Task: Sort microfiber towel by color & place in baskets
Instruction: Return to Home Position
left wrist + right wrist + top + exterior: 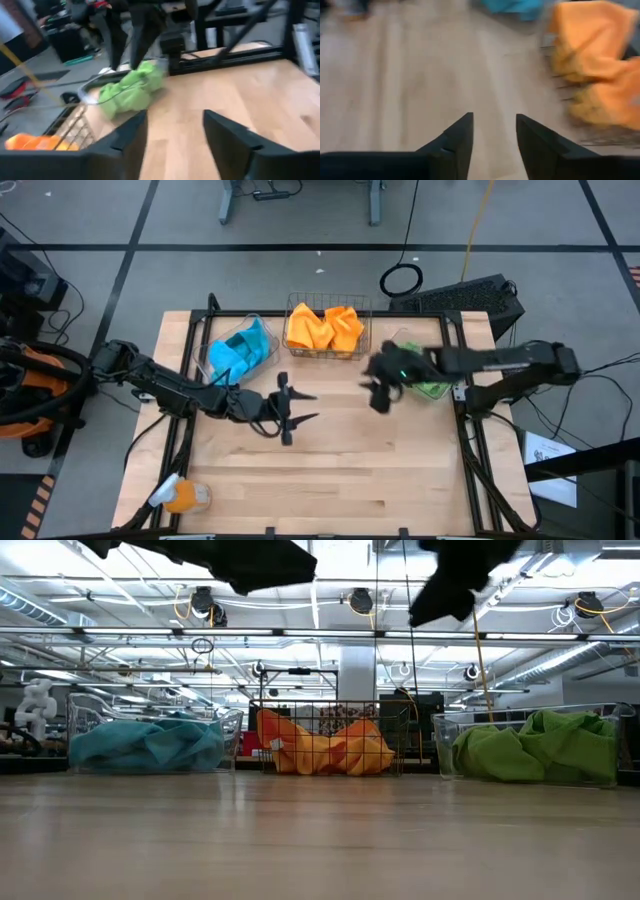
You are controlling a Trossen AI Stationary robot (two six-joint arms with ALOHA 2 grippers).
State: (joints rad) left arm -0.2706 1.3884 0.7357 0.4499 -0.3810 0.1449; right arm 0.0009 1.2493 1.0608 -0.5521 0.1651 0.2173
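Towelling, sorted by colour into three containers along the far edge of the table [400,470]: blue towelling [243,350] heaped in the left clear bin [213,352], orange-yellow towelling [322,327] filling the copper wire basket [327,357] in the middle, green towelling [432,389] in the right clear bin [445,725], largely hidden from above under the right arm. Seen from table height: all three piles reaching to about the rims. Left gripper [312,406]: hovers over bare wood just in front of the left clear bin and the wire basket, points toward the table's right side, fingers spread wide, nothing between them; faces the green towelling in its wrist view. Right gripper [377,397]: hangs above the table just beside the wire basket's right front corner and next to the right clear bin, fingers parted, empty, touching no cloth. Both well clear of the tabletop in the low view. Near the front left corner: orange-and-white object [183,497], lying alone, well apart from the containers.
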